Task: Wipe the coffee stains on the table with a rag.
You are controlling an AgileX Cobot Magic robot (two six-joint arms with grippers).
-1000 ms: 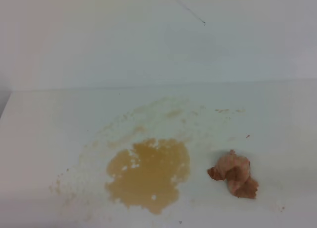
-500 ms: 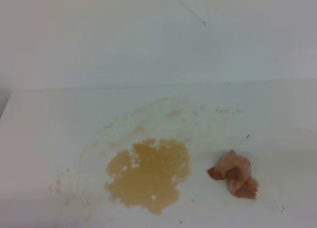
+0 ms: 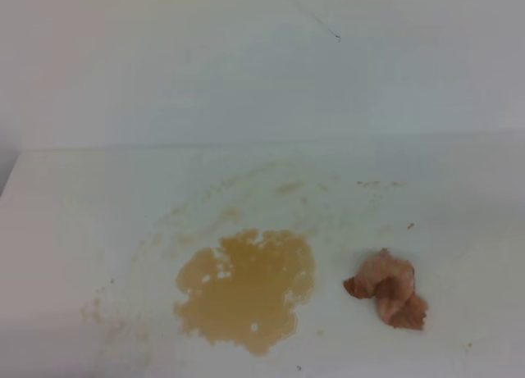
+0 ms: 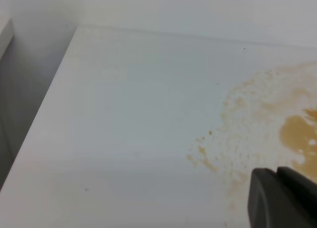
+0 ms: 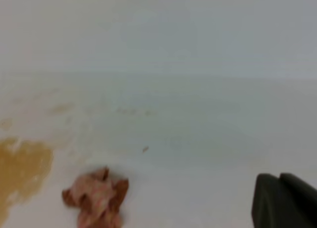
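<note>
Your rag point(image 3: 387, 289) sits wadded on the table point(image 3: 66, 230), just right of the coffee stains point(image 3: 246, 288), untouched. Your right gripper point(image 5: 285, 201) hangs near-right of the rag, well apart, jaws pressed together. Your left gripper point(image 4: 282, 198) hovers beside the stains' left specks; its jaws, you cannot tell.

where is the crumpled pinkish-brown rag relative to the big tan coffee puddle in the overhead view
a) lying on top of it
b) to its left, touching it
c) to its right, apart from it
c: the crumpled pinkish-brown rag lies right of the tan coffee puddle, with bare white table between them.
</note>
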